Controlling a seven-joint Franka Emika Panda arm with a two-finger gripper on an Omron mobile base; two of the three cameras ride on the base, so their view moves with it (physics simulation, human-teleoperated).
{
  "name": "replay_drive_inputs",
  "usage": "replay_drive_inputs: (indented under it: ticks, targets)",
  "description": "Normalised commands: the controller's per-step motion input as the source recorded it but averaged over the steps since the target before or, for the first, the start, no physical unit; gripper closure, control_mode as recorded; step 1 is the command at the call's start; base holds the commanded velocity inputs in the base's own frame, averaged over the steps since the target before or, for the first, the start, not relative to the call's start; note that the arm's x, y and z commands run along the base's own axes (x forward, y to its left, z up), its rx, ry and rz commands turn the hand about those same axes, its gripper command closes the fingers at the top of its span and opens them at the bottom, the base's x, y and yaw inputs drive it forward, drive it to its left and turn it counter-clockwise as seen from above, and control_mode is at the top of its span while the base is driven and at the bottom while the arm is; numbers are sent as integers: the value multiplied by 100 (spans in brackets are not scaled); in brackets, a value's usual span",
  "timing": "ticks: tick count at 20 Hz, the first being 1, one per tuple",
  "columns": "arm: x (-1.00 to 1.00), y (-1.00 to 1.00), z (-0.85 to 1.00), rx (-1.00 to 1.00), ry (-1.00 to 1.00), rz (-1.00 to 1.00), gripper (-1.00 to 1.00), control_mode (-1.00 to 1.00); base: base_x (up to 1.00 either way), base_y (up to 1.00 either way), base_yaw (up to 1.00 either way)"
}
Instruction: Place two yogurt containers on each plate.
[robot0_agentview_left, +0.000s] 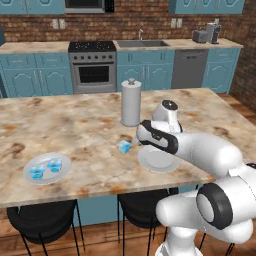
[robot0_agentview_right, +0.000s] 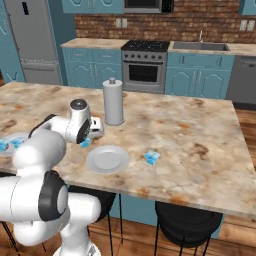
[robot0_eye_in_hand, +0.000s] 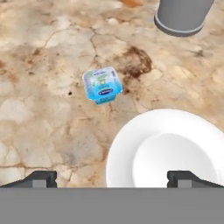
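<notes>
One pale plate (robot0_agentview_left: 30, 179) at the counter's front left carries two blue yogurt containers (robot0_agentview_left: 36, 171) (robot0_agentview_left: 54, 164). The other plate (robot0_agentview_left: 156, 162) (robot0_eye_in_hand: 168, 151) lies bare near the front edge, partly behind my arm. A third container (robot0_agentview_left: 124, 146) (robot0_eye_in_hand: 103, 85) rests on the counter just left of that plate. My gripper (robot0_agentview_left: 134, 144) (robot0_eye_in_hand: 113, 179) hovers open above the counter beside this container, with nothing between its fingertips (robot0_eye_in_hand: 41, 178). A fourth container (robot0_agentview_right: 152, 157) sits on the counter right of the bare plate (robot0_agentview_right: 107, 159).
A tall white-grey paper-towel cylinder (robot0_agentview_left: 131, 103) (robot0_agentview_right: 113, 102) stands just behind the bare plate. The marble island's front edge (robot0_agentview_left: 100, 192) runs close to both plates. Black stools (robot0_agentview_left: 42, 220) sit below it. Stove and cabinets line the far wall.
</notes>
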Motion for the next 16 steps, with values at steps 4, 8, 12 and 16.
replay_drive_inputs:
  ticks: [4,8,12,16]
  targets:
    - [0,43,-16,-9,1,4,-100,-100,0,0,0]
    - [0,42,-14,-11,0,3,-100,-100,0,0,0]
    - [11,19,-12,-7,3,1,-100,-100,0,0,0]
    - [17,0,-1,0,1,0,-100,-100,0,0,0]
